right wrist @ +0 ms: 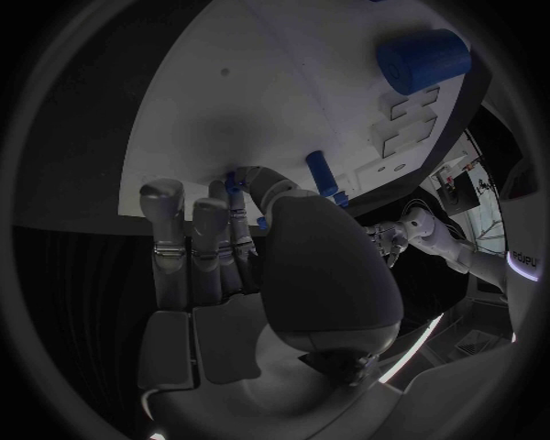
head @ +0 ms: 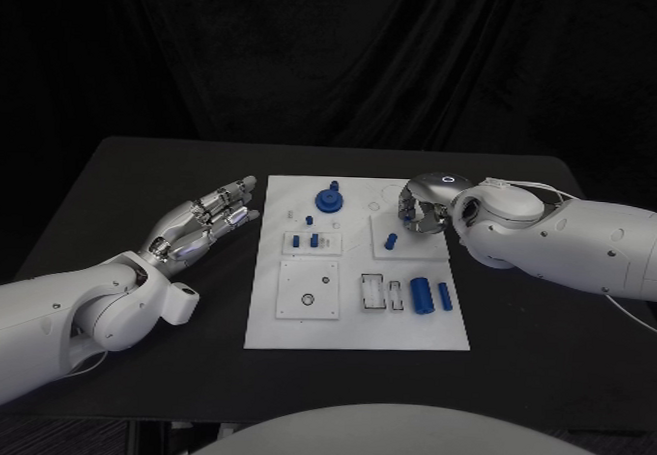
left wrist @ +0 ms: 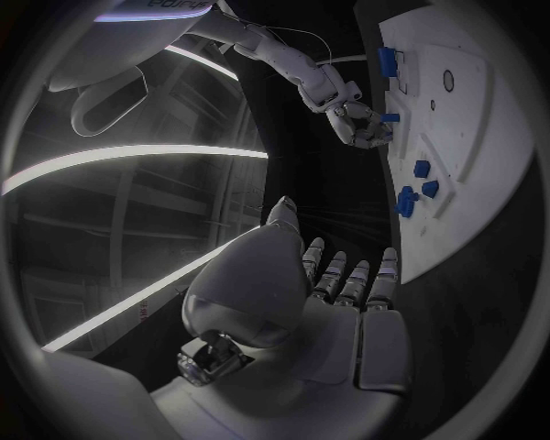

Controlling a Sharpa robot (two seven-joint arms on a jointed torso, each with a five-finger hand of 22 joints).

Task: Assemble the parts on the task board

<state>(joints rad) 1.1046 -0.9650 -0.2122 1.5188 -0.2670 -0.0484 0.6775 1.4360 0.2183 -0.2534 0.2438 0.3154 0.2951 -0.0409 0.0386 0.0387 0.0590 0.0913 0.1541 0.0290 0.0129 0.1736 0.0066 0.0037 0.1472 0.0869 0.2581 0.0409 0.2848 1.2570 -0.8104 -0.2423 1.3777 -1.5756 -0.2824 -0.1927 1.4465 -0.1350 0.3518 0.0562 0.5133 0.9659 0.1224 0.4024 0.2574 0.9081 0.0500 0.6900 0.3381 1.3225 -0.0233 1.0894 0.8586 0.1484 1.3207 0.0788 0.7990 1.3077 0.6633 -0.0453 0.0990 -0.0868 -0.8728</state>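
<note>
At the middle of the bench lies the white task board, its long sides running away from the robot. Near the board's far edge stands a round blue part; small blue pegs sit just nearer, left of the middle. Along the board's near right edge lie a blue cylinder and a slimmer blue pin, side by side, beside a small framed slot.

The right robot hand hangs over the board's far right part, fingers curled downward around a small blue part; whether it truly grips this piece I cannot tell. The left robot hand hovers just off the board's left edge, flat, fingers stretched out together, holding nothing.
</note>
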